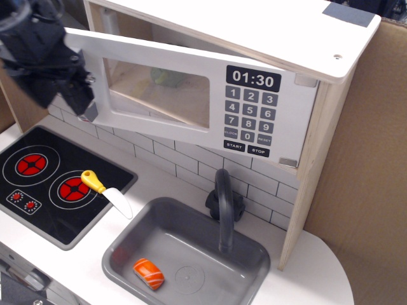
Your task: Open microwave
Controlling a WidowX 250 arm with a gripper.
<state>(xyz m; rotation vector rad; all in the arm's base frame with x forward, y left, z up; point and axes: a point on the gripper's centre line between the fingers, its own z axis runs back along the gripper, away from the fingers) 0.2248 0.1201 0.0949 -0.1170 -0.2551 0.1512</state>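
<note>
The microwave [299, 57] is a pale wood box at the top of the toy kitchen. Its white door [191, 101] has a clear window, a black clock reading 01:30 and a grey keypad. The door is hinged on the right and stands partly open, its left edge swung out from the box. My black gripper [79, 95] is at that left edge, shut on the grey bar handle [89, 112], of which only the lower end shows. Something green lies inside the microwave behind the window.
A black two-burner hob [44, 184] is at the lower left, with a yellow-handled toy knife [105, 192] on its right edge. A grey sink [184, 254] with a dark tap [222, 206] holds an orange sushi piece [148, 273]. A cardboard wall stands at the right.
</note>
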